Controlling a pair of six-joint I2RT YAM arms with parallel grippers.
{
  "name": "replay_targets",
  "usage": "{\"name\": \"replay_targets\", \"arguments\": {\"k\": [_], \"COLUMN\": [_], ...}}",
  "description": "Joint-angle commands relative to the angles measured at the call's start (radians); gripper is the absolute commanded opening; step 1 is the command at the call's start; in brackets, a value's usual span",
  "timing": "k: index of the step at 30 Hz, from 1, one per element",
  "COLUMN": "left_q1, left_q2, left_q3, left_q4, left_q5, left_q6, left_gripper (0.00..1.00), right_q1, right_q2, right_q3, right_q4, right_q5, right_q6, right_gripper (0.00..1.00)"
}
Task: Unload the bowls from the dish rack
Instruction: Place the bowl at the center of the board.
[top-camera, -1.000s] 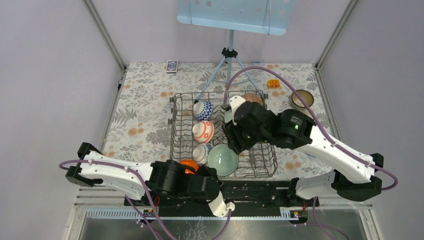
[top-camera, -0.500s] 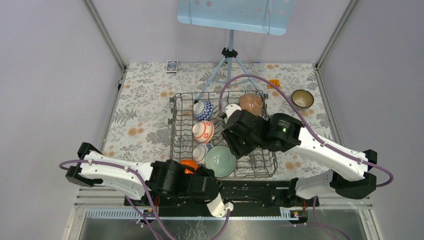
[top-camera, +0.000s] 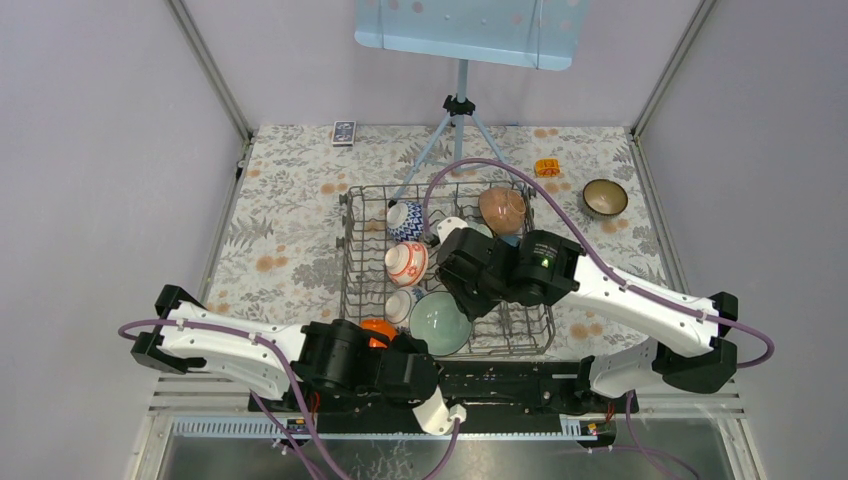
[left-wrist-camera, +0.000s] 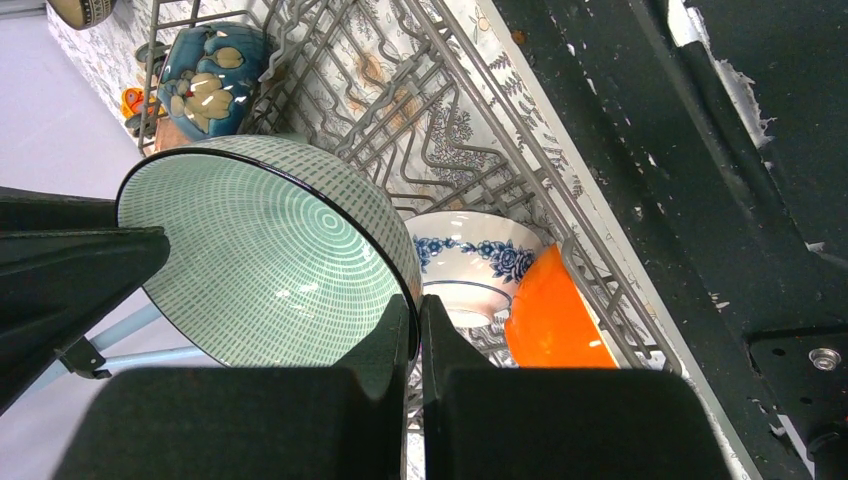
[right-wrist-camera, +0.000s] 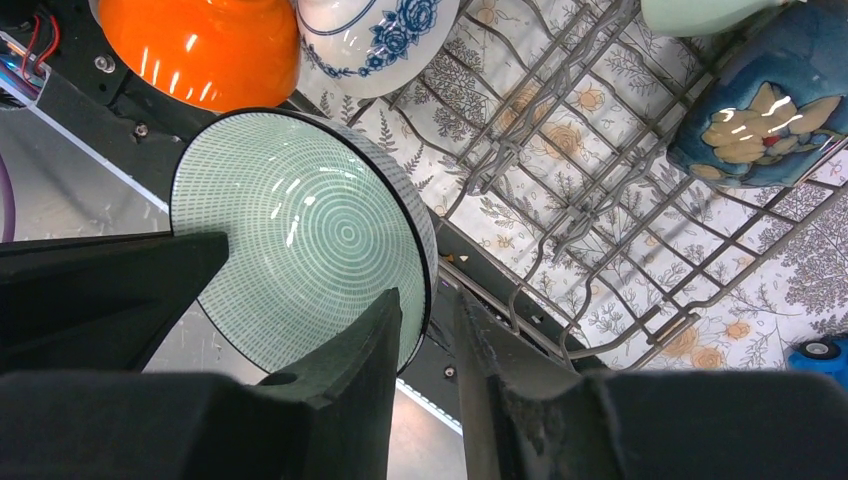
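Observation:
The grey wire dish rack (top-camera: 520, 335) holds several bowls. At its near edge a pale green bowl (top-camera: 441, 320) stands on edge. My left gripper (left-wrist-camera: 416, 322) is shut on that bowl's near rim. My right gripper (right-wrist-camera: 427, 300) straddles the same rim (right-wrist-camera: 425, 250), one finger inside the bowl. The other finger (right-wrist-camera: 470, 320) is outside, with a gap to the rim. An orange bowl (top-camera: 377, 328), a blue-flowered white bowl (top-camera: 402, 305), a red-and-white bowl (top-camera: 406, 263) and a blue-and-white bowl (top-camera: 407, 220) line the rack's left side. A brownish bowl (top-camera: 502, 208) sits at the back.
A dark brown bowl with a tan inside (top-camera: 604, 197) stands on the flowered tablecloth, right of the rack. A blue-grey tripod (top-camera: 458, 120) stands behind the rack. A small black device (top-camera: 343, 132) and a small orange object (top-camera: 546, 167) lie at the back.
My right gripper has come down to the pale green bowl, and its jaws have narrowed. The left arm has stayed put.

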Motion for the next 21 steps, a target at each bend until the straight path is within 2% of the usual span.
{"name": "replay_targets", "arguments": {"k": [1,10,12,15,18,19,20,21], "left_q1": [-0.005,-0.005,-0.005,-0.005,-0.005,-0.005,-0.005,-0.005], "left_q2": [-0.026,-0.03,-0.03,-0.032,-0.038,-0.041,-0.043,-0.046], "left_q3": [0.024,0.021,0.019,0.016,0.011,0.01,0.009,0.006], "left_q4": [0.03,0.026,0.026,0.041,0.073,0.088,0.098,0.111], "left_q5": [-0.005,-0.001,-0.003,-0.024,-0.064,-0.078,-0.093,-0.116], "left_q6": [-0.004,-0.007,-0.007,-0.008,-0.013,-0.02,-0.026,-0.033], "left_gripper": [0.0,0.0,0.0,0.0,0.0,0.02,0.11,0.25], "right_q1": [0.013,0.017,0.019,0.019,0.019,0.019,0.019,0.019], "right_q2": [0.009,0.017,0.018,0.016,0.005,-0.001,-0.007,-0.016], "right_q3": [-0.011,-0.034,-0.04,-0.044,-0.041,-0.04,-0.039,-0.037], "right_q4": [0.02,0.03,0.035,0.045,0.055,0.059,0.064,0.068], "right_q5": [0.007,-0.01,-0.018,-0.025,-0.007,0.003,0.015,0.03], "right_q6": [0.007,0.009,0.009,0.012,0.024,0.027,0.032,0.039], "right_gripper": [0.32,0.27,0.21,0.0,0.0,0.0,0.0,0.0]}}
